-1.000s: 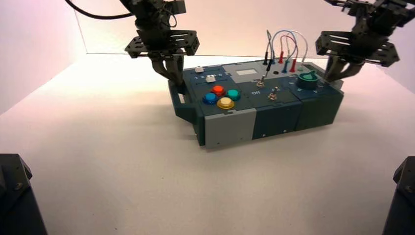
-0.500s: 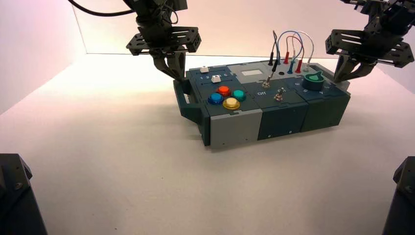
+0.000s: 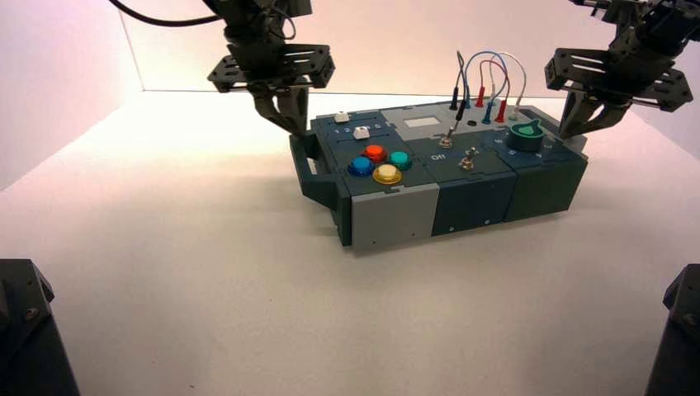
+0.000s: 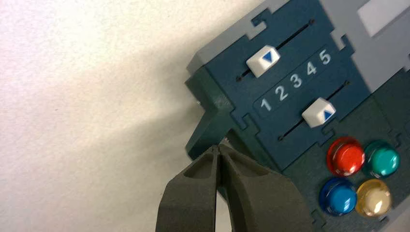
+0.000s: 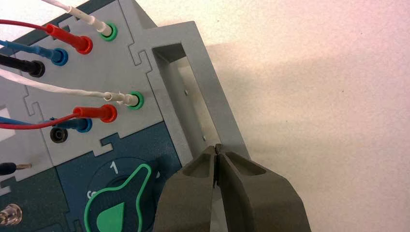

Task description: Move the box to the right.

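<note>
The box (image 3: 462, 194), dark teal and grey, stands slightly turned at the middle right of the white table. My left gripper (image 3: 297, 129) is shut and empty, its tips (image 4: 218, 149) just over the box's dark teal left end handle (image 4: 207, 130). My right gripper (image 3: 572, 132) is shut and empty, its tips (image 5: 216, 147) over the grey right end handle (image 5: 212, 96). Whether either one touches its handle cannot be told. The four coloured buttons (image 4: 360, 179) and two white sliders (image 4: 262, 60) lie by the left gripper. The green knob (image 5: 118, 208) and the plugged wires (image 5: 72, 43) lie by the right gripper.
The white table (image 3: 206, 272) runs to walls at the back and left. Two toggle switches (image 3: 466, 158) stand at the box's middle. Looped wires (image 3: 483, 74) rise above its far edge. Dark arm bases fill the lower corners (image 3: 25, 330).
The box has shifted to the right, then settled back a little. My left gripper has stayed at the left handle. My right gripper has moved right with the box.
</note>
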